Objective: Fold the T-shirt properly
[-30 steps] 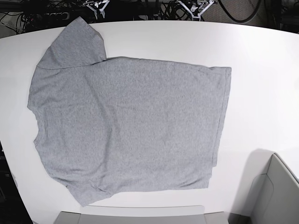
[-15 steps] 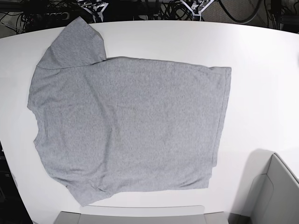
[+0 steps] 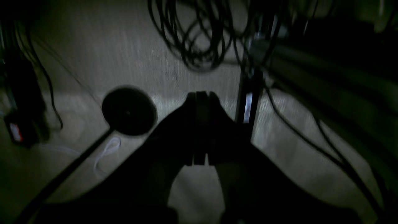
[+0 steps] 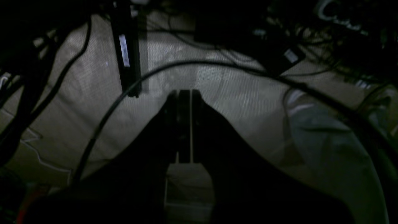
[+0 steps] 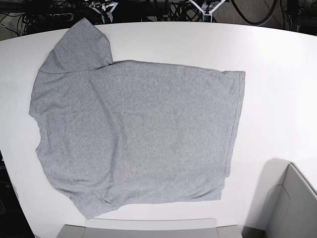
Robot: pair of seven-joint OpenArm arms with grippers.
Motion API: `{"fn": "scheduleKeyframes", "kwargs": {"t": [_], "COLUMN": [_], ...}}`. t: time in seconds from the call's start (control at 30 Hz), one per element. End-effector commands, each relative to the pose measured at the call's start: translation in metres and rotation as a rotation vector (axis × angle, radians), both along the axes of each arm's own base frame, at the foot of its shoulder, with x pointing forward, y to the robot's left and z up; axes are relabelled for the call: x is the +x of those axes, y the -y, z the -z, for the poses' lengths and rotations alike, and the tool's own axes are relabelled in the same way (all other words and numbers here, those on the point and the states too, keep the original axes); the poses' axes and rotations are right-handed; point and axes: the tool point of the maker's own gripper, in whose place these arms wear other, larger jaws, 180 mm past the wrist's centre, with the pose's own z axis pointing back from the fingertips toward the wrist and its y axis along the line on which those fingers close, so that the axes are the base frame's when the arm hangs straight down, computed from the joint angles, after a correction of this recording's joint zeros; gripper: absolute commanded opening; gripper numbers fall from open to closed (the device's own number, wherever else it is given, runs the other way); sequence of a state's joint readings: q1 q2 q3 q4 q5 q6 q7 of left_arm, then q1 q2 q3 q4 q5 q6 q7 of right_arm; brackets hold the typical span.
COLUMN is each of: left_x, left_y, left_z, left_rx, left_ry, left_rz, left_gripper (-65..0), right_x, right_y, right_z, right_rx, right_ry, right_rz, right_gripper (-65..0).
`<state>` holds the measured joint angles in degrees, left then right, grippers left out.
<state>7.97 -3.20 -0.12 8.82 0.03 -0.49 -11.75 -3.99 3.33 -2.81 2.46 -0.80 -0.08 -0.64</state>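
The T-shirt (image 5: 133,139) lies spread flat on the white table (image 5: 277,74) with its plain heather-grey side up, one sleeve at the far left and the hem at the right. Neither gripper touches it. Both stand beyond the table's far edge, where only white bits of the right arm (image 5: 105,6) and the left arm (image 5: 208,6) show. In the left wrist view my left gripper (image 3: 200,95) is shut with nothing in it, over dim floor. In the right wrist view my right gripper (image 4: 184,92) is likewise shut and empty.
A grey bin (image 5: 292,203) stands at the table's near right corner, and a grey panel (image 5: 138,230) runs along the near edge. Cables (image 3: 192,37) hang behind the table, above a black round stand base (image 3: 129,110) on the floor.
The white arm parts at the far edge have hardly moved. The T-shirt has not moved.
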Motion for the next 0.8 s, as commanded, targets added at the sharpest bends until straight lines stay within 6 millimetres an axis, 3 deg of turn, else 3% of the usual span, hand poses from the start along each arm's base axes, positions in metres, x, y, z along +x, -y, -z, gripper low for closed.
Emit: {"fn": "scheduleKeyframes", "kwargs": {"t": [0.0, 0.3, 0.47, 0.57, 0.6, 0.67, 0.77], "left_x": [-0.002, 0.002, -0.004, -0.01, -0.004, 0.01, 0.015], "left_y": [-0.006, -0.016, -0.02, -0.036, -0.039, -0.06, -0.092], "left_z": [-0.001, -0.004, -0.002, -0.004, -0.008, -0.024, -0.052], "left_rx": [0.01, 0.029, 0.033, 0.057, 0.065, 0.107, 0.173], "left_ry": [0.015, 0.041, -0.005, -0.011, 0.023, 0.119, 0.187], "left_rz": [0.001, 0.008, 0.004, 0.006, 0.011, -0.003, -0.066], "left_gripper": [-64.9, -64.9, -64.9, -64.9, -64.9, -64.9, -64.6], "right_x": [0.006, 0.026, 0.006, -0.01, -0.014, -0.021, -0.031], "right_y": [0.001, -0.006, -0.006, 0.006, 0.009, 0.008, 0.009], "right_z": [0.0, -0.004, -0.004, -0.005, -0.005, -0.008, -0.014], "right_rx": [0.002, 0.024, 0.023, 0.003, -0.001, 0.003, 0.003], "right_ry": [0.016, 0.111, 0.08, 0.057, 0.052, 0.059, 0.049], "right_rz": [0.006, -0.007, -0.009, -0.009, -0.009, -0.013, -0.027], "right_gripper": [-65.0, -65.0, -65.0, -65.0, -65.0, -65.0, -65.0]}}
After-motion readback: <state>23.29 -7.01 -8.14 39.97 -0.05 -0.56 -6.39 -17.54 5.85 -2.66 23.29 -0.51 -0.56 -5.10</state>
